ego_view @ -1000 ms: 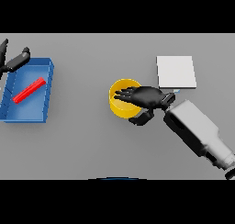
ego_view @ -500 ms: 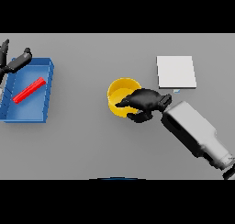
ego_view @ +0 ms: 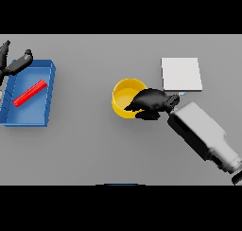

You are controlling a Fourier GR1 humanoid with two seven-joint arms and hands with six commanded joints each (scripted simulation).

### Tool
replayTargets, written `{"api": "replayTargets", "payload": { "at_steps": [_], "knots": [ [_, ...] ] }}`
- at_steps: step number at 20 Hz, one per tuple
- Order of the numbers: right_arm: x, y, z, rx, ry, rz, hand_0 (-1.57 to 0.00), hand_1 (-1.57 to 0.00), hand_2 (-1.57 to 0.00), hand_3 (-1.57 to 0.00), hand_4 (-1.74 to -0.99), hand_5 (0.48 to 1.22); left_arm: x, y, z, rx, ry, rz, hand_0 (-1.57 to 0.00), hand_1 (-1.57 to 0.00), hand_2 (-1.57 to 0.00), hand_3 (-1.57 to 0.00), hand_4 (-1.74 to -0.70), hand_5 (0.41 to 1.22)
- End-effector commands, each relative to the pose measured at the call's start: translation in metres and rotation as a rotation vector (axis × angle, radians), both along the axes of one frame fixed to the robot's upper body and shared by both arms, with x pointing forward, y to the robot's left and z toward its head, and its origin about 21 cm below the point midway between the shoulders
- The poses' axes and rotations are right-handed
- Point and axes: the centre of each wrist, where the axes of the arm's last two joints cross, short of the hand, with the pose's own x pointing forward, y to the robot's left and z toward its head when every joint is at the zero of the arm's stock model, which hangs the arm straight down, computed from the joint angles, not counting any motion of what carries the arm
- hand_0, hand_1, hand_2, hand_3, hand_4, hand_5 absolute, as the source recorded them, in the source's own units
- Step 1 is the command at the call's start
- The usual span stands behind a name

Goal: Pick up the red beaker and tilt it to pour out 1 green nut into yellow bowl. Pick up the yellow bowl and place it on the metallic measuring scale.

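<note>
The round yellow bowl (ego_view: 125,97) sits mid-tabletop (ego_view: 94,149), its right rim gripped by the curled right hand (ego_view: 150,102), which hides that edge. A flat pale square scale (ego_view: 181,74) lies just far-right. The left hand (ego_view: 14,64), fingers spread, hovers at a blue tray (ego_view: 45,116) holding a red beaker (ego_view: 30,93).

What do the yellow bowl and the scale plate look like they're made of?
Yellow bowl: uniform matte yellow with no glints, so probably plastic, though glazed ceramic is possible. Scale: a flat, pale grey-white square with an even sheen and no texture; it could be brushed metal, but its look alone does not settle that.
</note>
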Motion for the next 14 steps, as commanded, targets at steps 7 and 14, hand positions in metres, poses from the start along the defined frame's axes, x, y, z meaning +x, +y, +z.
{"api": "replayTargets", "payload": {
  "at_steps": [7,14],
  "knots": [
    [0.0,-0.014,0.038,0.033,-0.021,-0.012,-1.54,-1.54,-1.54,-1.34,-1.719,1.216,0.0,0.003,0.0,0.017,-0.003,0.015,0.0,0.0,0.0,0.0,-0.79,0.731],
    [0.003,-0.017,0.064,0.02,-0.045,-0.076,-1.57,-1.56,-1.56,-1.29,-1.723,1.219,0.001,0.005,0.0,0.013,-0.023,0.0,0.0,0.0,0.0,0.0,-0.8,0.744]
  ]
}}
